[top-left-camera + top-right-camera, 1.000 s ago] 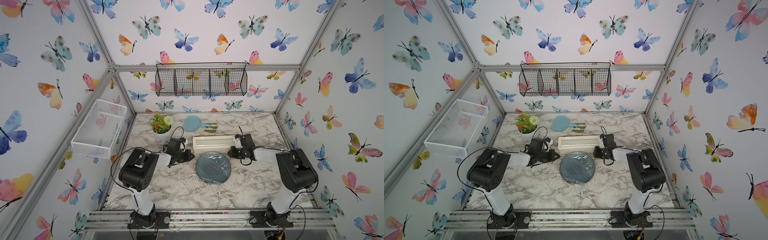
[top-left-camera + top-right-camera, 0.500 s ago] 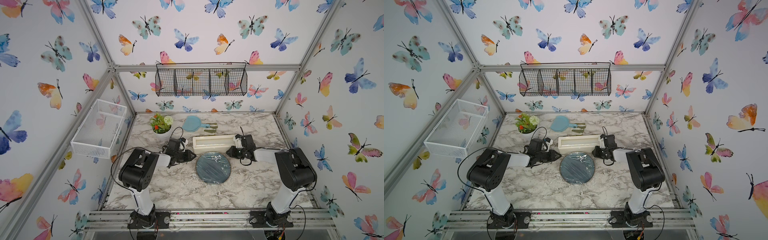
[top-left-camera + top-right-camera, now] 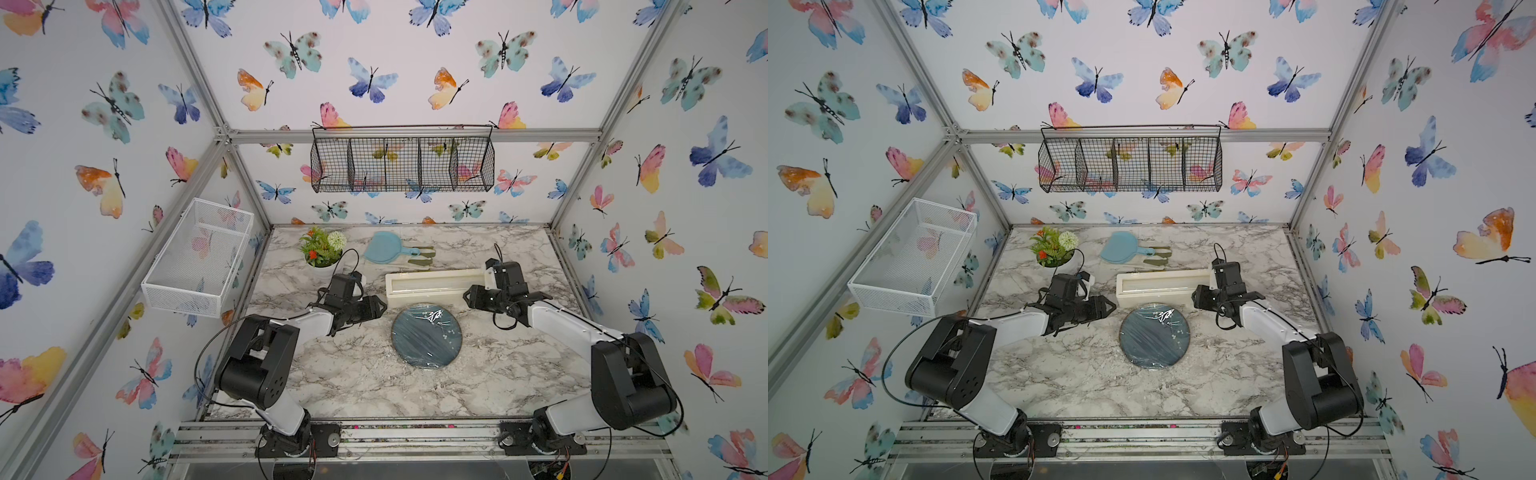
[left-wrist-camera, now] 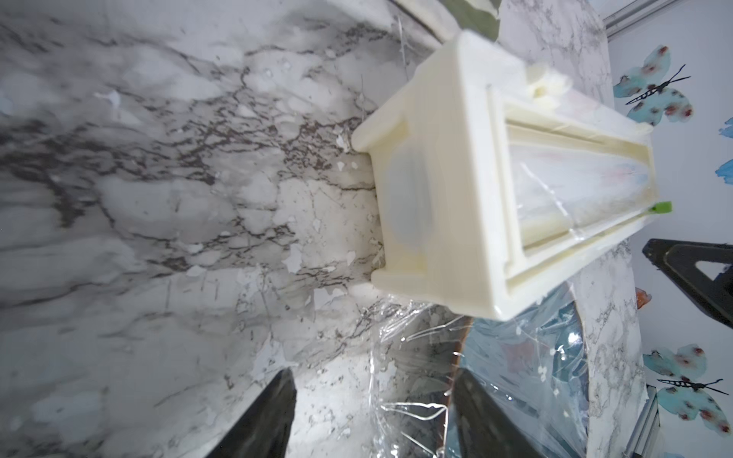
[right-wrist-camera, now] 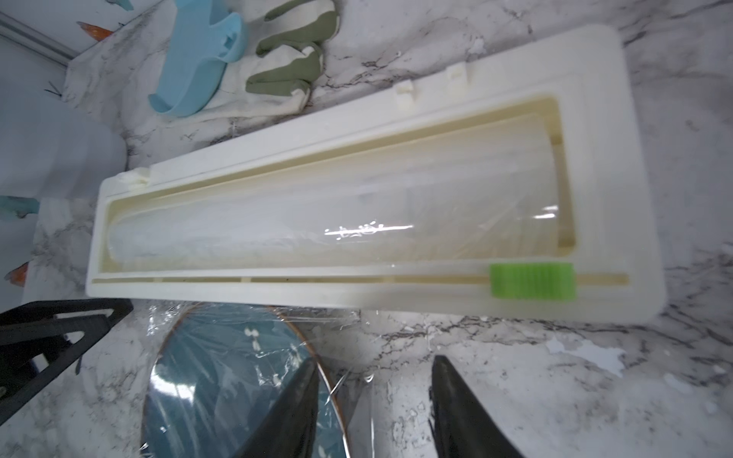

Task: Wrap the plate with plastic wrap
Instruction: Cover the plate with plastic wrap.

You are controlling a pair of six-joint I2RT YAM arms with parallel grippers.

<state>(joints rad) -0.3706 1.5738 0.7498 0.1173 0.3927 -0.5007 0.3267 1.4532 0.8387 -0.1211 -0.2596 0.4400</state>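
Wrap (image 4: 400, 349) draped over plate (image 3: 427, 336), edges untucked
Plate mid-table, just before the dispenser (image 3: 432, 283); left gripper (image 4: 373, 420) and right gripper (image 5: 375, 416) flank it, jaws apart, empty. Likely left: tucking edges under rim

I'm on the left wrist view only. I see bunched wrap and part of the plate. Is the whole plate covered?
Observer: In both top views the plastic wrap looks spread over the whole plate.
Operator: Is the right tool clamping any wrap?
Observer: No. The right wrist view shows the right tool with its jaws apart and the wrap lying loose underneath.
Operator: Anything behind my arm?
Observer: A potted plant stands close behind the left arm, toward the back wall.
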